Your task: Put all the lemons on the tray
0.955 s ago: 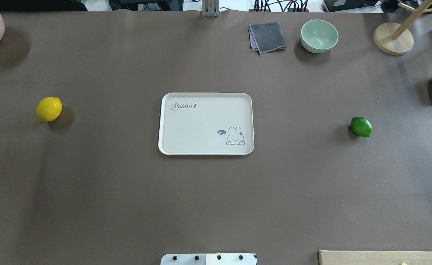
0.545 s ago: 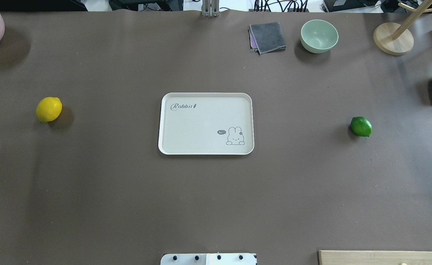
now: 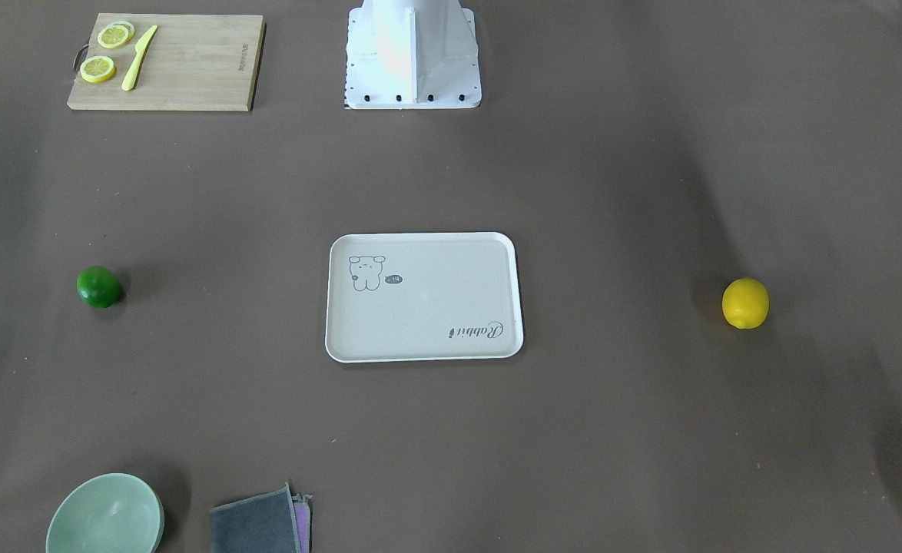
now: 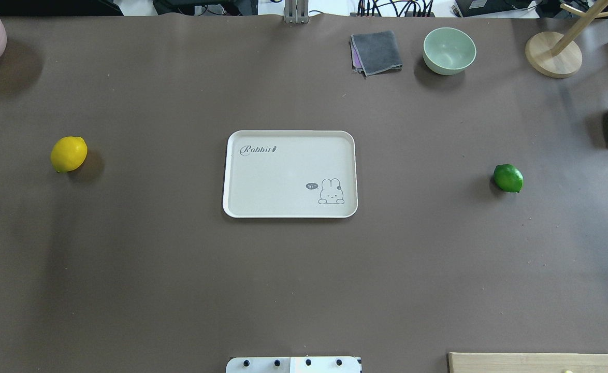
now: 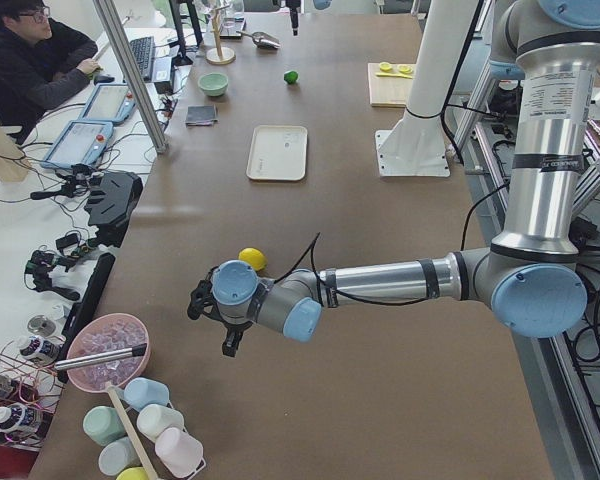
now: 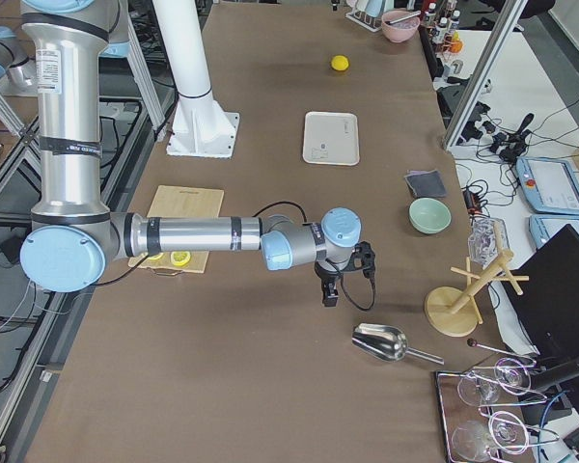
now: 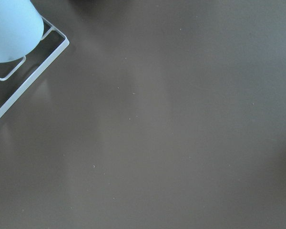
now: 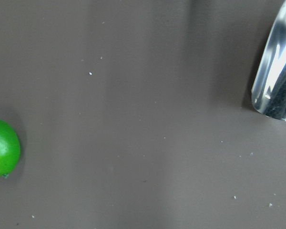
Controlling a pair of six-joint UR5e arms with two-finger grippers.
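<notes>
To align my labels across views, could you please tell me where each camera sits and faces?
Front-facing: across the table, looking down at the tray; robot base at top.
Overhead: behind the robot, looking down; base at bottom edge.
Exterior left: table's left end, looking along it; left arm near.
Exterior right: opposite end; right arm near.
Left wrist: down at table, blue cup; no body.
Right wrist: down at green lemon, scoop; no body.
Shared: front-facing and overhead both show the tray and yellow lemon, mirrored.

yellow lemon [image 4: 69, 154], green lemon [image 4: 508, 178], cream tray [image 4: 283, 207]
</notes>
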